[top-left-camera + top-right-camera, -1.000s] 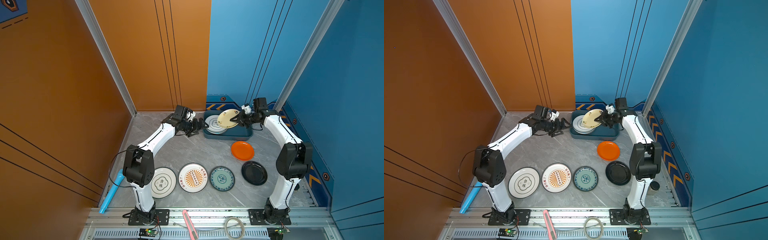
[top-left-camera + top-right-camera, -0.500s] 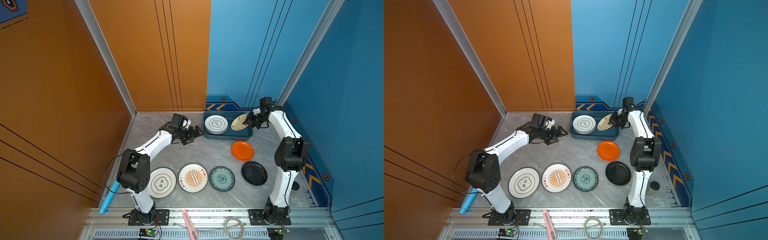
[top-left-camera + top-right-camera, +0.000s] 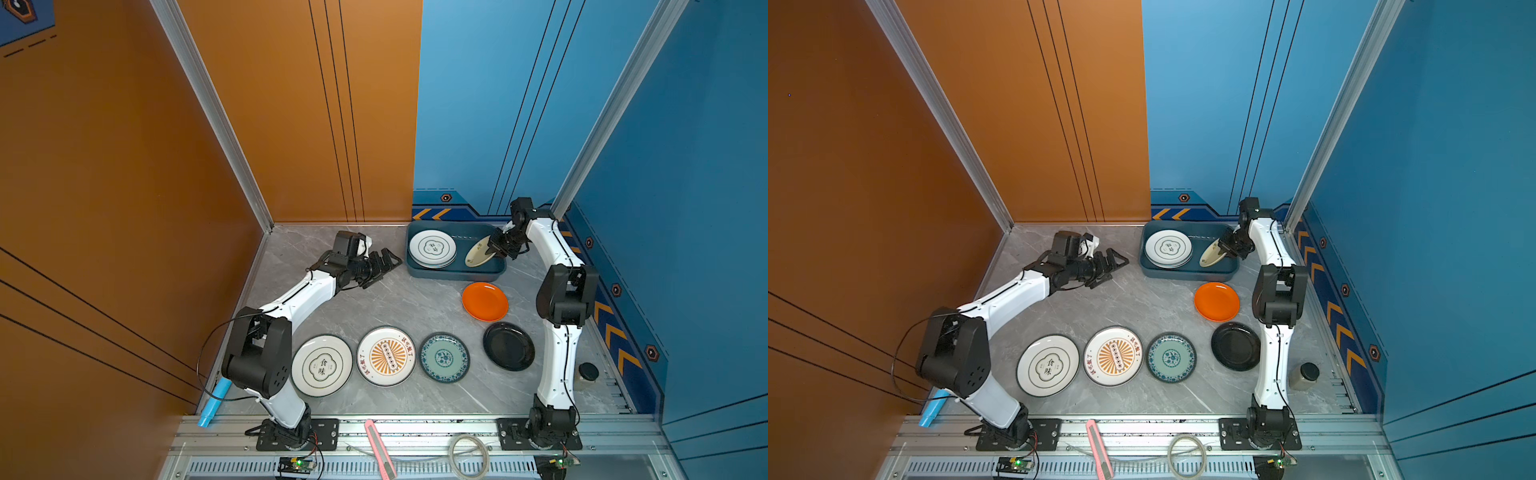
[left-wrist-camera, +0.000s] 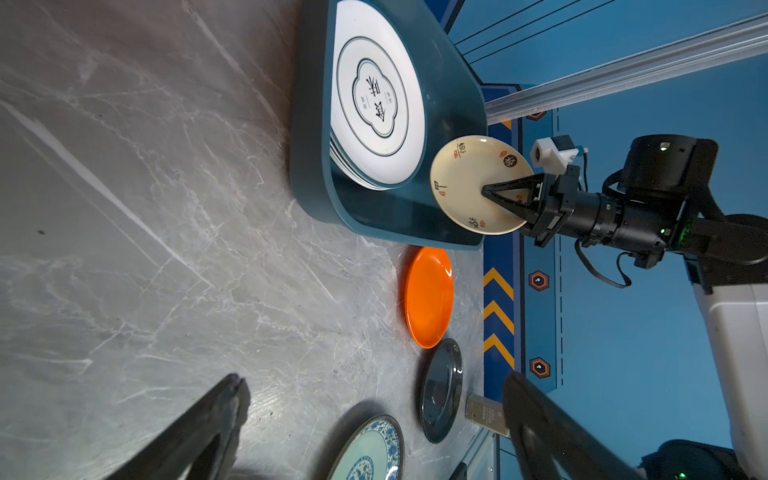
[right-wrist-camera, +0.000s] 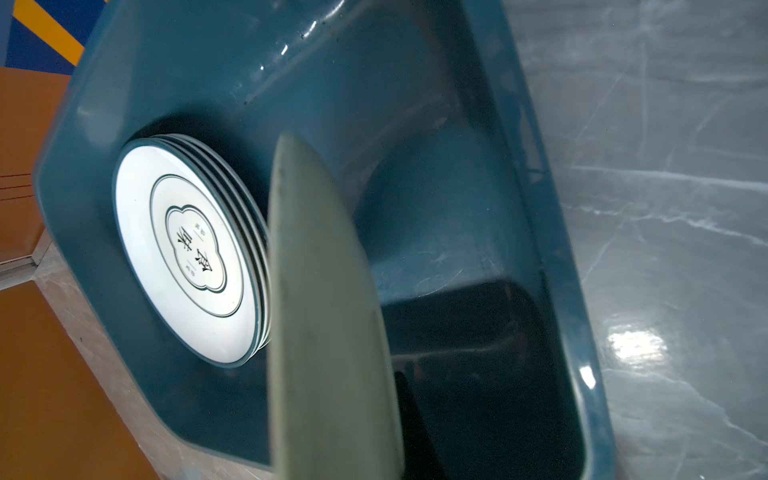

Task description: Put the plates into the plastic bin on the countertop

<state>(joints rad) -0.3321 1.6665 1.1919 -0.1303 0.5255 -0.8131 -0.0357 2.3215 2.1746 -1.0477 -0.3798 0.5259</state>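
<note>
The dark teal plastic bin (image 3: 455,275) stands at the back of the grey countertop (image 3: 395,299). A stack of white quatrefoil plates (image 3: 432,248) fills its left half. Over its right half my right gripper (image 3: 494,248) is shut on the rim of a small cream plate (image 3: 478,252), which tilts steeply down into the bin (image 5: 552,249). In the right wrist view that cream plate (image 5: 324,311) appears edge-on beside the stack (image 5: 187,257). My left gripper (image 3: 388,266) hangs open and empty left of the bin. On the countertop lie white quatrefoil (image 3: 322,365), sunburst (image 3: 386,356), teal-patterned (image 3: 444,357), black (image 3: 509,346) and orange (image 3: 485,301) plates.
A blue tube (image 3: 214,401) lies at the front left corner. A small dark-lidded jar (image 3: 588,372) stands by the right arm's base. A pink utility knife (image 3: 380,446) and a cable coil (image 3: 467,453) rest on the front aluminium frame. Orange and blue walls enclose the other three sides.
My right gripper carried the cream plate from above the stack to the bin's right half and lowered it, tilted. My left arm drew back from the bin.
</note>
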